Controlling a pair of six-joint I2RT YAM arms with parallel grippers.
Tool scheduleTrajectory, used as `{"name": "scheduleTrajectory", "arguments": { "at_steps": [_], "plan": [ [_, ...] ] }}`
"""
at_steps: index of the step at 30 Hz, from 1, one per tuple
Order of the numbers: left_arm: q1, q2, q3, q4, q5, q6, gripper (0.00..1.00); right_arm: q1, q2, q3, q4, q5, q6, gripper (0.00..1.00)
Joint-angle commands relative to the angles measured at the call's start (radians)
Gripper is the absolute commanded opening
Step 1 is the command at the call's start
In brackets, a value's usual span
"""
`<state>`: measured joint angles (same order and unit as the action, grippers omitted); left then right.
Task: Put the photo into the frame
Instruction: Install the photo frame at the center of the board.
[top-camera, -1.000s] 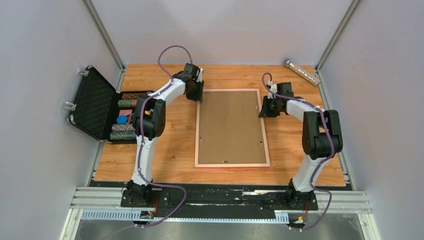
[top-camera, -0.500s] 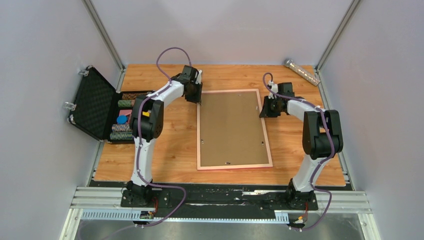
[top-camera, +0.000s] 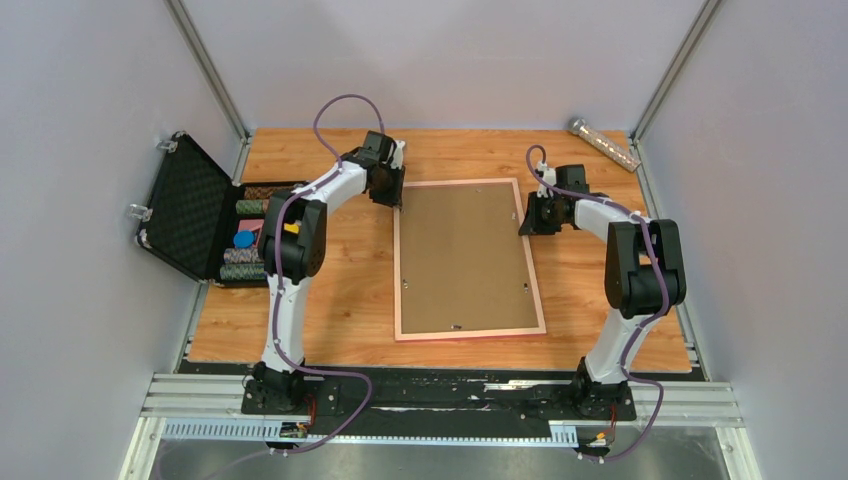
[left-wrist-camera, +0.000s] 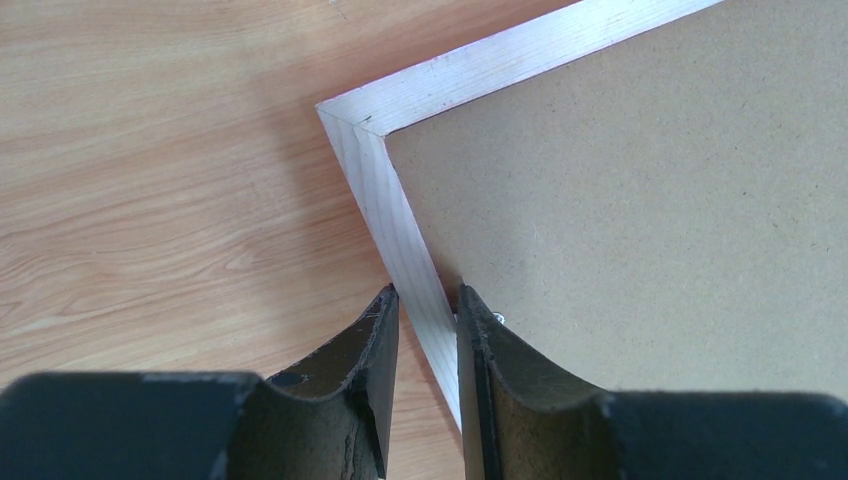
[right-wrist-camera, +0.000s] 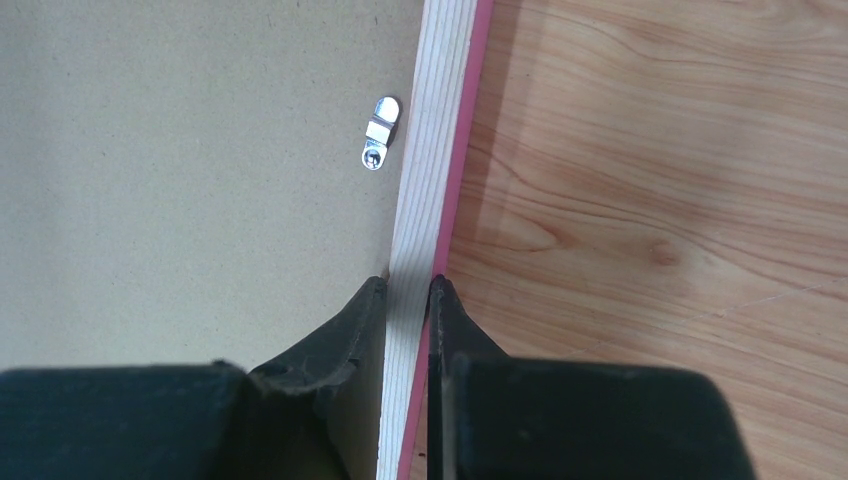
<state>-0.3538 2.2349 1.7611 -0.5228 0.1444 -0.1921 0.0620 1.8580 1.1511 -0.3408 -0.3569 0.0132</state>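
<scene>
Frame (right-wrist-camera: 428, 170) lies back-up on the desk (top-camera: 340, 290), left hand (left-wrist-camera: 425, 296) pinching its far-left corner rail, right hand (right-wrist-camera: 408, 284) clamped on its right rail.

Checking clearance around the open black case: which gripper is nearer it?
Left. The left gripper straddles the frame rail facing the case; the right gripper grips the opposite rail, farther off.

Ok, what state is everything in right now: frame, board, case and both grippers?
Thin-railed pink wooden frame: flat, back up.
Plain brown backing board: seated in frame.
Small silver turn clip: lying on board, off the rail.
Black hard case: lid open.
Left gripper: closed on frame's left rail.
Right gripper: clamped on frame's right rail.
</scene>
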Motion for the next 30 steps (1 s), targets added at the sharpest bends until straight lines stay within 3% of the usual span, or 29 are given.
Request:
{"name": "scheduleTrajectory", "arguments": {
  "at_steps": [1,22,26,30],
  "plan": [
    [-0.01,0.0,-0.013,-0.11,0.038,0.077,0.32,-0.001,0.03,0.016,-0.013,-0.008,-0.019,0.0],
    [-0.019,0.061,0.08,-0.22,0.03,0.241,0.3,-0.001,0.037,0.019,-0.015,-0.006,-0.019,0.0],
    [-0.019,0.064,0.097,-0.223,0.033,0.235,0.38,-0.001,0.039,0.018,-0.015,-0.006,-0.019,0.0],
    [-0.019,0.066,0.123,-0.228,0.025,0.211,0.55,-0.001,0.04,0.017,-0.014,-0.005,0.011,0.0]
  ]
}}
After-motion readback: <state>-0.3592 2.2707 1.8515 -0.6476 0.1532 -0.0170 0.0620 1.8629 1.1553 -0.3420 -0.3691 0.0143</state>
